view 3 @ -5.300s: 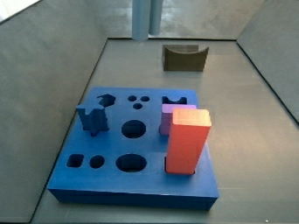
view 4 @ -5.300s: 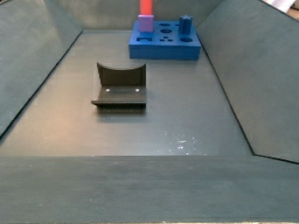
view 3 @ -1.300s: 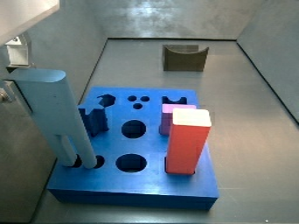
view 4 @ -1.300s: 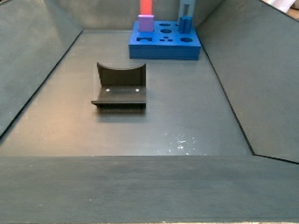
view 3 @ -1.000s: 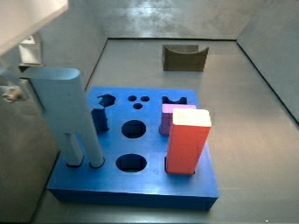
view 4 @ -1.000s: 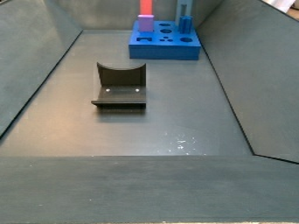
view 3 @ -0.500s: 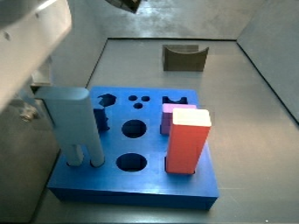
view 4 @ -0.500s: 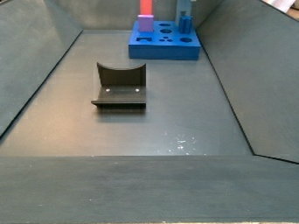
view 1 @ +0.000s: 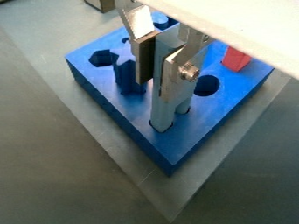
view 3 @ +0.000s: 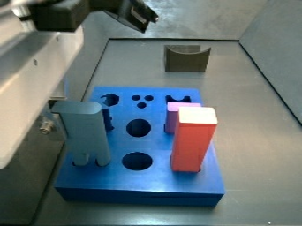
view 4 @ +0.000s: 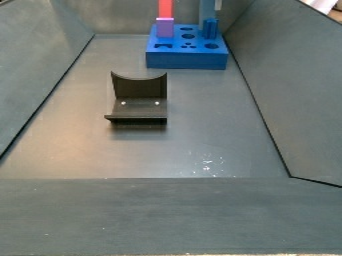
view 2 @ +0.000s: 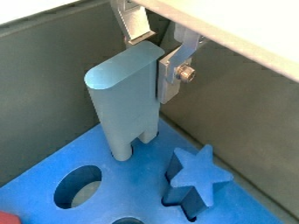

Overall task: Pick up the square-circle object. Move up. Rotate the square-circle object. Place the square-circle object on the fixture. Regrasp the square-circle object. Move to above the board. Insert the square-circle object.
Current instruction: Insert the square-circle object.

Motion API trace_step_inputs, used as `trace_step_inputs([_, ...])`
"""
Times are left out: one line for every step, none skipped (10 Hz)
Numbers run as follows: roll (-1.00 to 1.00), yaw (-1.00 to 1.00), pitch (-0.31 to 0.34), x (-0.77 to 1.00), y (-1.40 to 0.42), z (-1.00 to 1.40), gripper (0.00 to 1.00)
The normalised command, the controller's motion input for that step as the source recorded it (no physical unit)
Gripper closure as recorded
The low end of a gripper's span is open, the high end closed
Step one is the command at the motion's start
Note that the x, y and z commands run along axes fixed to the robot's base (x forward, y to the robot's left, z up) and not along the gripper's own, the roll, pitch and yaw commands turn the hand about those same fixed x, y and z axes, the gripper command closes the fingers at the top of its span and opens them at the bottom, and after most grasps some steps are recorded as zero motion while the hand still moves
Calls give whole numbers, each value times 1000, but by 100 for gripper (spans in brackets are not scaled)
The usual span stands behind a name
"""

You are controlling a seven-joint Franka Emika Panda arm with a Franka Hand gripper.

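Side view is showing the board (view 3: 154, 181) with the peg (view 3: 85, 132) sinking lower into a hole near its 9 o'clock edge, so insertion is nearly finishing; the gripper (view 1: 162, 59) is still clamping the peg's top.

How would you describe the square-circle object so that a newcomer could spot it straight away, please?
Find the bright-blue board. At its edge the pincer holds an upright pale grey-blue bar, the square-circle object, its foot at a hole. Its neighbours are a red-orange block and a dark blue star-shaped peg.
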Motion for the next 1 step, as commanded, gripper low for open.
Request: trace_step_inputs([0,0,0,0,0,0,100])
